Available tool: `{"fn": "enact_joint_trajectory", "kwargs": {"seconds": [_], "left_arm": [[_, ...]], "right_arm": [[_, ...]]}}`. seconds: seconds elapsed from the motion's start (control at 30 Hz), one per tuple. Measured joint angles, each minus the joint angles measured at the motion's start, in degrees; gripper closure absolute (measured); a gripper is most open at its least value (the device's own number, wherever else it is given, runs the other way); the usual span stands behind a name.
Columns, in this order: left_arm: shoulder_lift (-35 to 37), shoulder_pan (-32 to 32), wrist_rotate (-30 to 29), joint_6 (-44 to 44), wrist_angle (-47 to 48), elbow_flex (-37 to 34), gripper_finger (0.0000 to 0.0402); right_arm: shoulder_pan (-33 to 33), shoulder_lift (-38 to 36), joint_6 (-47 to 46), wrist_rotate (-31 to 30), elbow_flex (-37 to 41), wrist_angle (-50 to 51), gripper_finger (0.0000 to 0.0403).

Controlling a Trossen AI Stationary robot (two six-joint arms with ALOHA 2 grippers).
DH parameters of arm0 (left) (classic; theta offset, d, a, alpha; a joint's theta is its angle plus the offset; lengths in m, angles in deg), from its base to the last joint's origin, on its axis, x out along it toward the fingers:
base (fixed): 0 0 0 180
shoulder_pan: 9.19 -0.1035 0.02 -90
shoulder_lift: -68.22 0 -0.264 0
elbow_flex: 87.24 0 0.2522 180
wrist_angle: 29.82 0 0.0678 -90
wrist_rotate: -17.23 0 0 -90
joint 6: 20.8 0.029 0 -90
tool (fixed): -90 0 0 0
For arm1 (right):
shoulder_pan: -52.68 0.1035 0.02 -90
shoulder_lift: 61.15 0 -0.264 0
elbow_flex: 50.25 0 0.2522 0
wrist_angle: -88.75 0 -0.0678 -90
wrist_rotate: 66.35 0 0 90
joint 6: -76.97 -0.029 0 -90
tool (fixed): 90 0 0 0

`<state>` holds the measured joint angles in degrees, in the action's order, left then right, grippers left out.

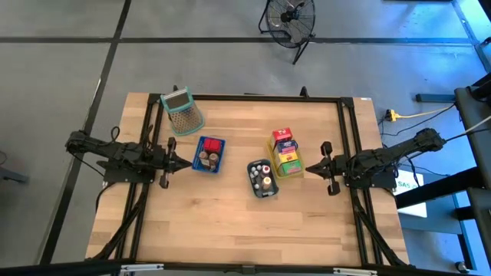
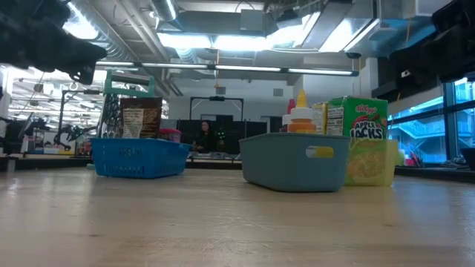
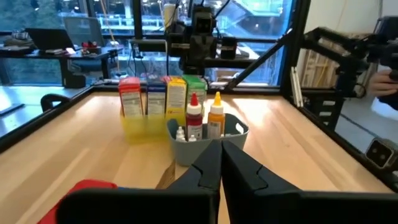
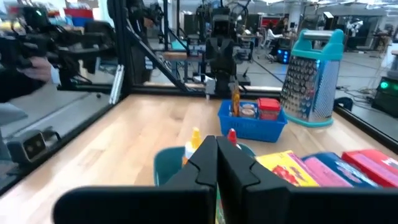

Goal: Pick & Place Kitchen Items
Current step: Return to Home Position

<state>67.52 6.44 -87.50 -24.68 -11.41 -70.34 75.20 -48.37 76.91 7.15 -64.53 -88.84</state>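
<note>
Both arms are held up at opposite sides of the worktop (image 1: 230,222). Your left claw (image 1: 182,163) is pressed together and empty, just beside the blue tray (image 2: 137,159). Your right claw (image 1: 310,168) is also together and empty, just beside the yellow tray (image 3: 142,127) holding the cartons (image 1: 285,150). The bottles (image 3: 216,118) stand in the grey-blue tray (image 2: 293,165). Little risk: a small forward drift while homing would likely pass above the trays and the cartons.

Left arm (image 1: 115,157), right arm (image 1: 383,162): black, segmented; fingers (image 3: 208,171) matte black wedges (tips pointed).
</note>
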Motion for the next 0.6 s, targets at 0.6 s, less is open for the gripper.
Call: {"fn": "enact_joint_trajectory", "kwargs": {"seconds": [0.6], "left_arm": [[-0.2,0.0,-0.8,4.7,0.6,0.0,0.0393]], "right_arm": [[0.0,0.0,0.1,-2.9,0.0,7.9,0.04]]}}
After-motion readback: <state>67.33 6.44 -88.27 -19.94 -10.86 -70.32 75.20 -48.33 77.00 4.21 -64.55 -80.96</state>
